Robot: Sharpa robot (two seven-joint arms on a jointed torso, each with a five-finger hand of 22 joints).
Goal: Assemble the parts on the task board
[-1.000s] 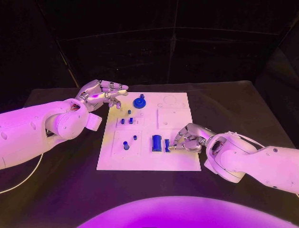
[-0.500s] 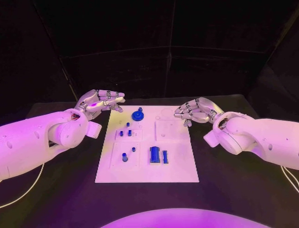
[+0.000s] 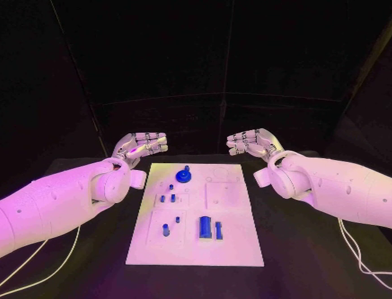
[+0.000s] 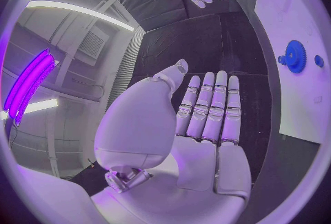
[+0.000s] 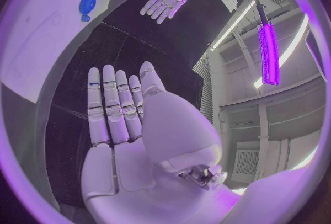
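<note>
The black table (image 3: 313, 249) spreads under me, and the white task board (image 3: 232, 243) lies in its middle, long side running away from me. My left arm (image 3: 43, 212) and my right arm (image 3: 348, 193) reach in from either side, raised above the table's far end. My left hand (image 3: 140, 147) is up beyond the board's far left corner, palm flat, fingers straight and side by side, nothing in it; my left wrist view shows the same flat palm (image 4: 200, 124). My right hand (image 3: 254, 144) is up beyond the far right corner, likewise stretched flat with nothing in it, as my right wrist view confirms (image 5: 124, 119). Neither hand touches the board.

On the board, the blue gear (image 3: 184, 177) sits near the far edge, left of centre. Nearer me stand small blue pegs (image 3: 167, 199) in a cluster. Closer still, a blue block (image 3: 204, 227) stands with a thin blue piece (image 3: 220, 228) just beside it, and a small blue pin (image 3: 166, 229) stands to their left
</note>
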